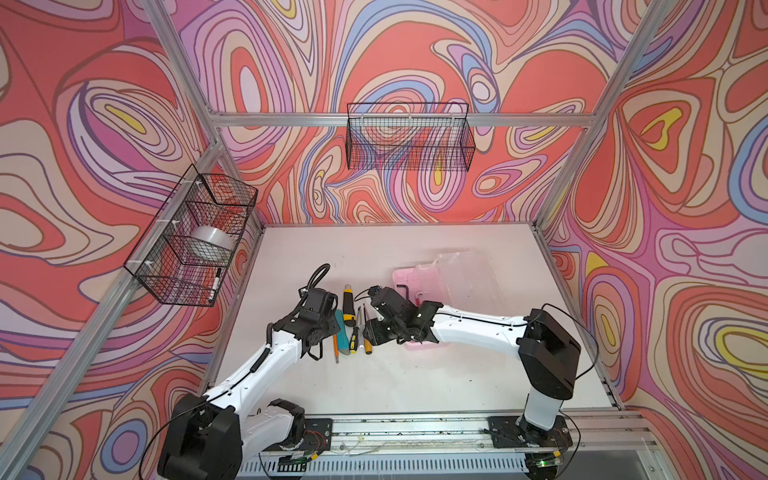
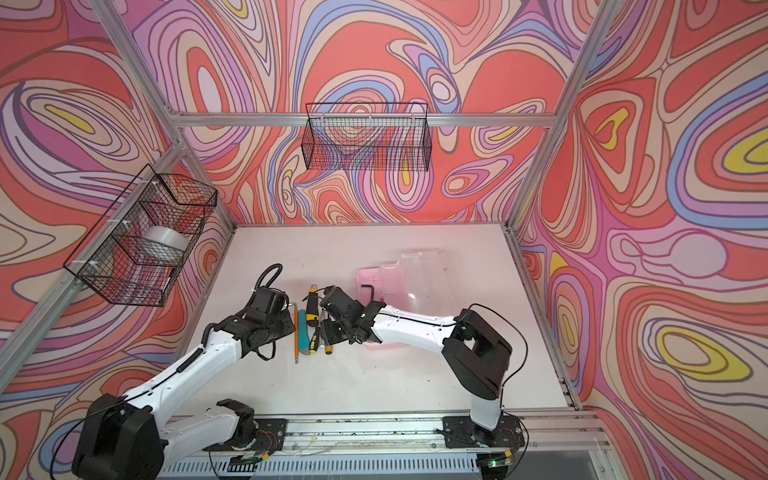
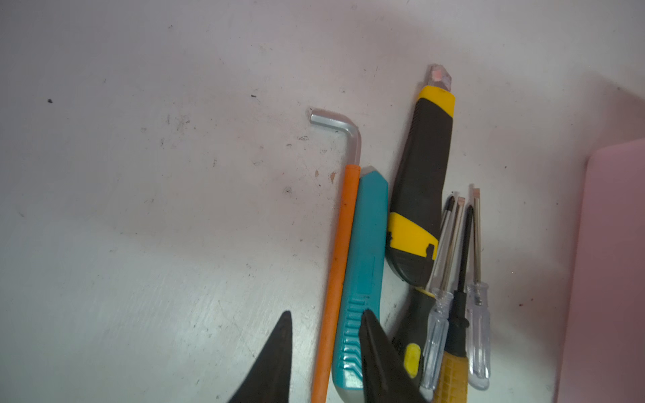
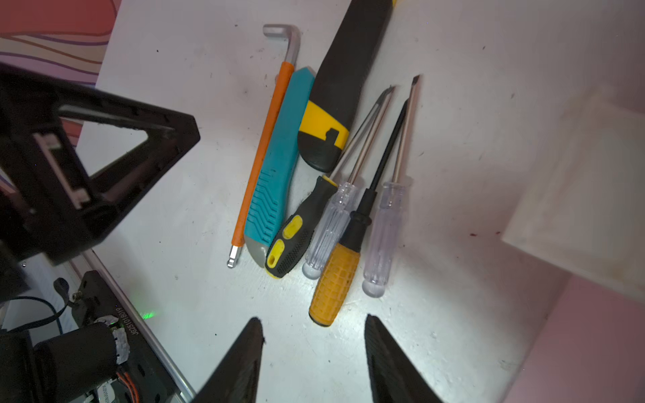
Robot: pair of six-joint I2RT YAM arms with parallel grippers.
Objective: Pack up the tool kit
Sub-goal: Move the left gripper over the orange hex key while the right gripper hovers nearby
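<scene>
Seven small tools in a tight row on the white table (image 1: 374,382), open tool kit case (image 1: 405,276) just beside them, partly behind the right arm.
Shows left gripper (image 3: 328,314) with jaws narrowly parted around the orange rod (image 3: 336,244), one finger over the teal knife (image 3: 368,226), clamped on nothing yet; right gripper (image 4: 313,318) with jaws wider, empty, near the yellow screwdriver (image 4: 333,282). Probably calls for centring on the rod alone, closing firmly, lifting straight up clear of its neighbours, then lowering into the case before letting go.
</scene>
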